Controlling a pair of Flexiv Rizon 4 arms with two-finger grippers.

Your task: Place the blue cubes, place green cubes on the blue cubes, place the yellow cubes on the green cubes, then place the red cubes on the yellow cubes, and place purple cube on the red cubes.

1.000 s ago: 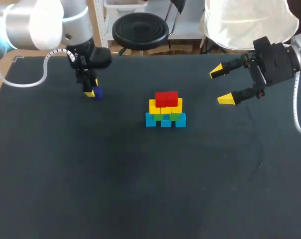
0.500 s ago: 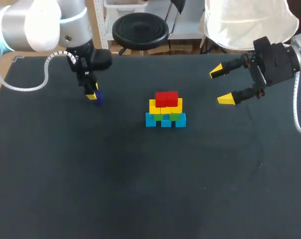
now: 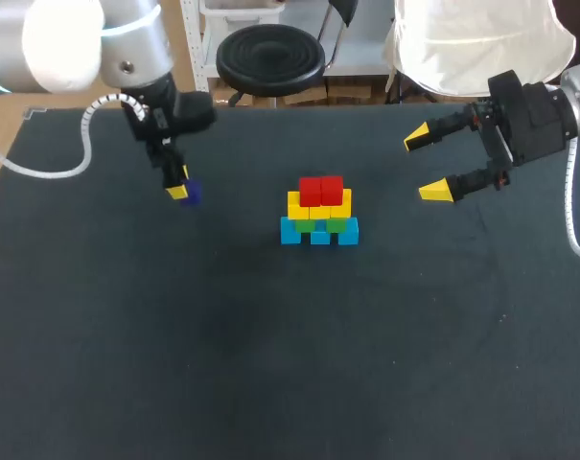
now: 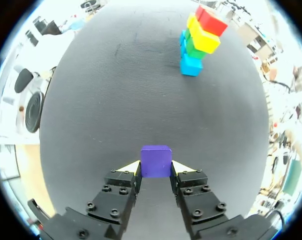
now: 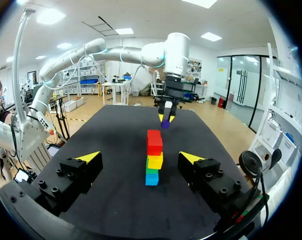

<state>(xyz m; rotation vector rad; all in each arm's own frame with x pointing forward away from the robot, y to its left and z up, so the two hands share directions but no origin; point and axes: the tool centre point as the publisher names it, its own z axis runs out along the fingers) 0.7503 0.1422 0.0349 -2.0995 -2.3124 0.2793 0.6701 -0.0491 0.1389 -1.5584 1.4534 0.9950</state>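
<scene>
The small purple cube (image 4: 156, 161) is pinched from both sides between the yellow-tipped fingers of the left gripper (image 3: 179, 187), over the far left part of the matte black table (image 3: 270, 364) and well apart from the stack. The stack stands near the table's middle, a little toward the far edge. It has a row of blue cubes (image 3: 319, 234) at the bottom, green cubes (image 3: 321, 225) on them, yellow cubes (image 3: 340, 202) above, and red cubes (image 3: 320, 190) on top. I'd judge four layers done, with only the purple cap left to carry across and set on the reds. The right gripper (image 3: 426, 165) hangs toward the far right corner, fingers wide apart, holding nothing.
</scene>
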